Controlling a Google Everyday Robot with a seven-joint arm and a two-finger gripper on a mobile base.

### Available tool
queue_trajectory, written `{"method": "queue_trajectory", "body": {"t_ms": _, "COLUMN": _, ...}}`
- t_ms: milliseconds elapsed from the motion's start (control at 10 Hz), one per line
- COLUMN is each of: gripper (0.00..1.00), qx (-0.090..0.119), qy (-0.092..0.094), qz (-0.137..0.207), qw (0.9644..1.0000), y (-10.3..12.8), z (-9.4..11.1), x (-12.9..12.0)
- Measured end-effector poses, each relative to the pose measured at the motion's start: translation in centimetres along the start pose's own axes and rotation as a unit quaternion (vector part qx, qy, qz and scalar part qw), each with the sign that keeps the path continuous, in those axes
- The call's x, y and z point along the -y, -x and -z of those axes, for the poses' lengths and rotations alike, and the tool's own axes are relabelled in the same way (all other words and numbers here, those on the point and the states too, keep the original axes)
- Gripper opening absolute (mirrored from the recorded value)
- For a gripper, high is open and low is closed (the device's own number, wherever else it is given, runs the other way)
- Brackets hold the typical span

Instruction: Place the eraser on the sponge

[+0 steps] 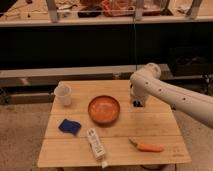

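The blue sponge [69,126] lies on the wooden table [160,124], near its left side. The eraser [96,144], a long white block, lies flat close to the front edge, just right of the sponge and apart from it. My white arm reaches in from the right. My gripper [137,103] points down over the table, right of the orange bowl and well behind the eraser. Nothing shows in it.
An orange bowl [104,109] sits mid-table. A white cup [63,95] stands at the back left corner. A carrot [146,147] lies at the front right. Behind the table runs a dark shelf unit [100,45].
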Motion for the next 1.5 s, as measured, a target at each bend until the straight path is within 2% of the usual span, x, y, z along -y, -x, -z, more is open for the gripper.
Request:
{"method": "queue_trajectory", "body": {"t_ms": 200, "gripper": 0.05, "qx": -0.006, "qy": -0.006, "qz": 0.016, "qw": 0.9998, "y": 1.0, "z": 0.5, "x": 3.1}}
{"method": "queue_trajectory", "body": {"t_ms": 600, "gripper": 0.07, "qx": -0.016, "qy": -0.018, "qz": 0.041, "qw": 0.9989, "y": 1.3, "z": 1.5, "x": 5.5}}
{"method": "queue_trajectory", "body": {"t_ms": 800, "gripper": 0.18, "qx": -0.022, "qy": -0.023, "qz": 0.051, "qw": 0.9982, "y": 1.2, "z": 1.7, "x": 6.8}}
{"method": "queue_trajectory", "body": {"t_ms": 1100, "gripper": 0.40, "qx": -0.024, "qy": -0.026, "qz": 0.066, "qw": 0.9972, "y": 0.8, "z": 1.9, "x": 7.6}}
{"method": "queue_trajectory", "body": {"t_ms": 1300, "gripper": 0.35, "qx": -0.025, "qy": -0.032, "qz": 0.077, "qw": 0.9962, "y": 1.1, "z": 2.0, "x": 9.4}}
{"method": "queue_trajectory", "body": {"t_ms": 1500, "gripper": 0.11, "qx": -0.025, "qy": -0.040, "qz": 0.094, "qw": 0.9944, "y": 1.8, "z": 2.4, "x": 12.3}}
